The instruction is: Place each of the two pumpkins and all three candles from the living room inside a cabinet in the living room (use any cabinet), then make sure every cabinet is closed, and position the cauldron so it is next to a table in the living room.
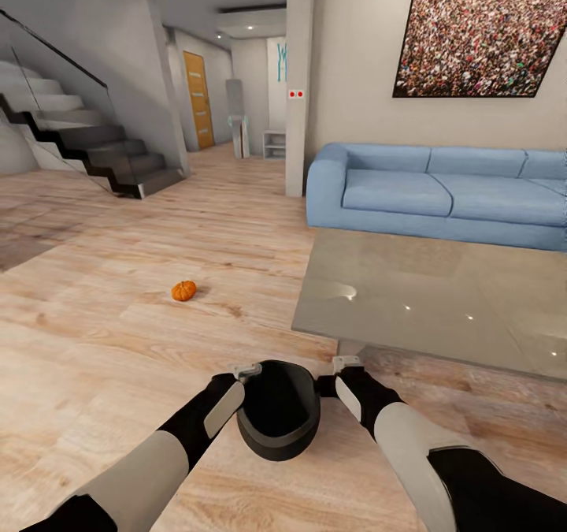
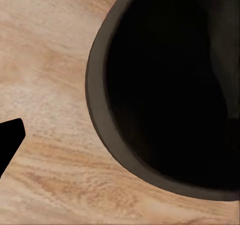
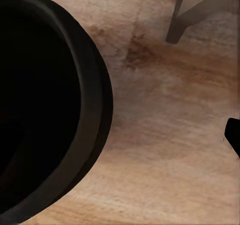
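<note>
No readable writing is seen. The cauldron (image 1: 278, 420) stands on the wood floor (image 1: 102, 343) between the left gripper (image 1: 246, 372) and right gripper (image 1: 346, 364), mouth tilted toward the camera, near the table (image 1: 441, 295). Neither pincer is clamped. One pumpkin (image 1: 183, 290) lies apart, apparently stem sideways.

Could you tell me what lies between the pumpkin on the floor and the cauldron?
In the head view, only bare wooden floor separates the pumpkin from the cauldron.
</note>
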